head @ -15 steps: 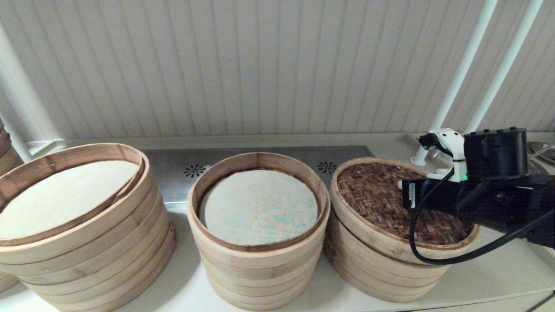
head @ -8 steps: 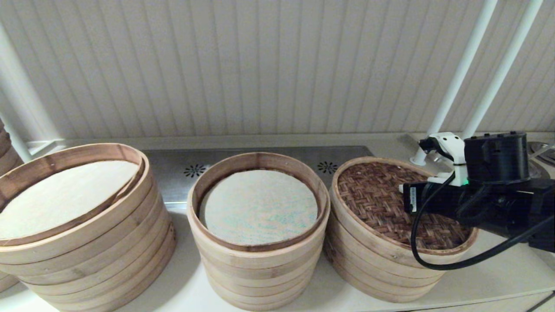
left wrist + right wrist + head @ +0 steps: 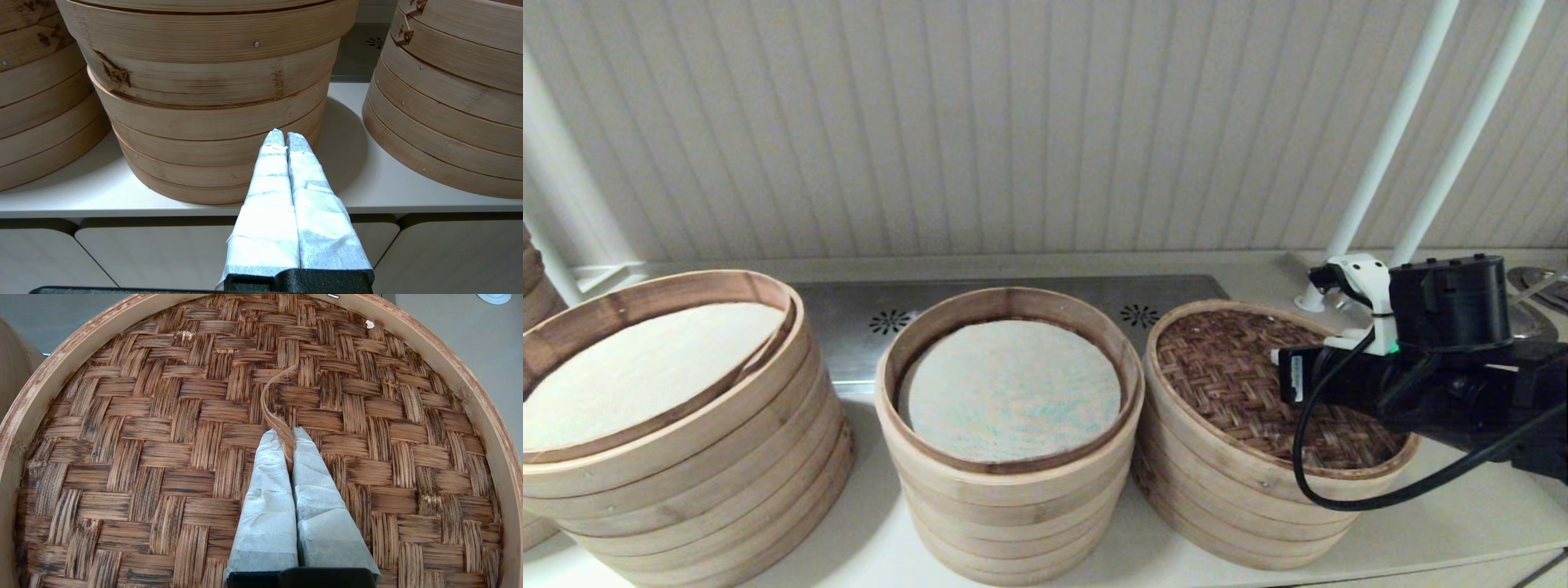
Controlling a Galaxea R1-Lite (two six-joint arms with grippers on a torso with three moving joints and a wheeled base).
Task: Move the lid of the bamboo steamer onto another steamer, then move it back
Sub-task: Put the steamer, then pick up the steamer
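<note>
Since a second ago the lid (image 3: 1262,384) has dropped from a tilt to sit level on the rightmost steamer (image 3: 1241,514). The right hand (image 3: 289,435) remains pinched on its thin handle loop (image 3: 274,404). The left hand (image 3: 284,136), fingers together, waits in front of the steamers. Judging by this, release comes next.

Soft, even indoor light; faint shadows beside the steamers (image 3: 1005,433); views sharp.

A commercial kitchen: stacked bamboo steamers (image 3: 1005,441) on a white counter (image 3: 849,327).
</note>
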